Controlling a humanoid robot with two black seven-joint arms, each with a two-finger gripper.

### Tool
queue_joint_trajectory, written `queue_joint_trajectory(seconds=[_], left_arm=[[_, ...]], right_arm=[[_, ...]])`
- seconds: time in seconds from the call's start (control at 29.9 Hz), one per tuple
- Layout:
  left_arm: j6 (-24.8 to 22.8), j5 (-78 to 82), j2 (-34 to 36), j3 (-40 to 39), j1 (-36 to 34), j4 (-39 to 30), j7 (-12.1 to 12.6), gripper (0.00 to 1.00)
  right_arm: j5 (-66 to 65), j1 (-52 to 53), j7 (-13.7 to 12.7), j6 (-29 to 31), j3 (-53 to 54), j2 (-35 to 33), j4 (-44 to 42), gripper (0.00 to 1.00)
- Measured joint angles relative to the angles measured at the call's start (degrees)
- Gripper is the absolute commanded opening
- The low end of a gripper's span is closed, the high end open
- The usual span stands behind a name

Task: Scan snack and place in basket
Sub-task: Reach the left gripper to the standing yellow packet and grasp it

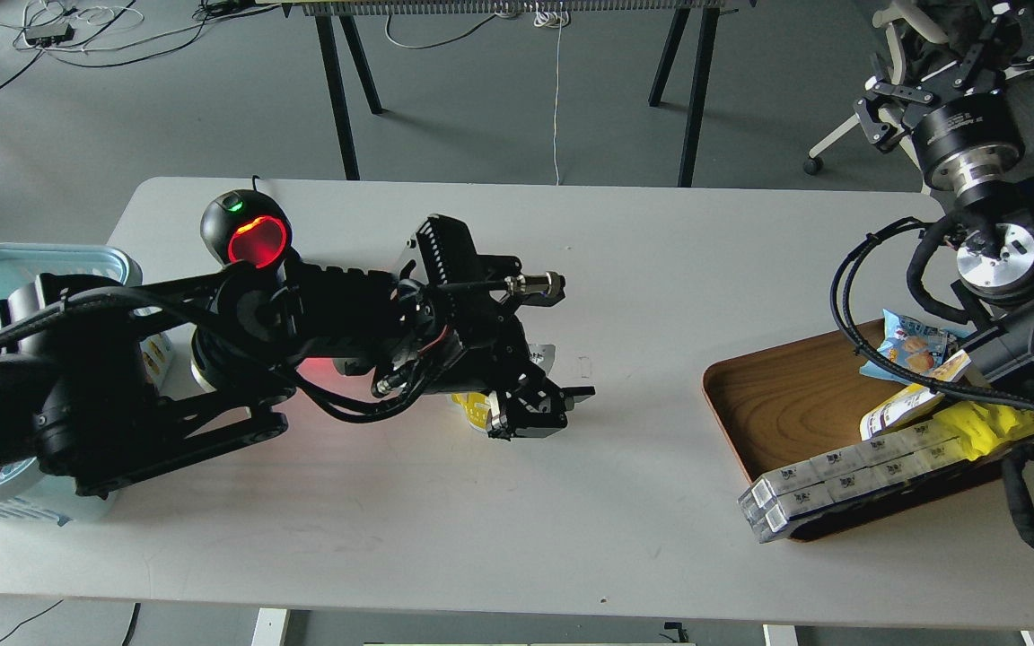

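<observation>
The left gripper (542, 405) is straddling the snack (474, 409) at mid-table, jaw gap and grip hidden, so it should be closing squarely, gently, without crushing it.

Black jointed arms with looped black cables, ribbed housing, silver wrist fittings

White table (661, 269) carries scanner, snack, basket and tray

A black scanner (246, 235) glowing red stands at 10 o'clock; the light blue basket (41, 265) sits at the 9 o'clock edge. The yellow-and-white snack (478, 410) stands near centre, largely hidden by a black arm. A brown wooden tray (777, 404) of packets lies at 4 o'clock.
</observation>
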Motion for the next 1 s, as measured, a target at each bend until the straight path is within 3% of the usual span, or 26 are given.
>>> queue_joint_trajectory(seconds=[0.43, 0.77, 1.0], left_arm=[[0.0, 0.0, 3.2, 2.0, 1.2, 1.2, 0.0, 0.73], [0.0, 0.0, 4.8, 2.3, 1.5, 2.5, -0.5, 0.21], [0.0, 0.0, 6.3, 2.2, 1.3, 2.7, -3.3, 0.03]], right_arm=[[0.0, 0.4, 0.0, 0.0, 1.1, 0.7, 0.3, 1.0], [0.0, -0.2, 0.0, 0.0, 1.1, 0.5, 0.3, 1.0], [0.0, -0.3, 0.0, 0.0, 1.7, -0.2, 0.3, 1.0]])
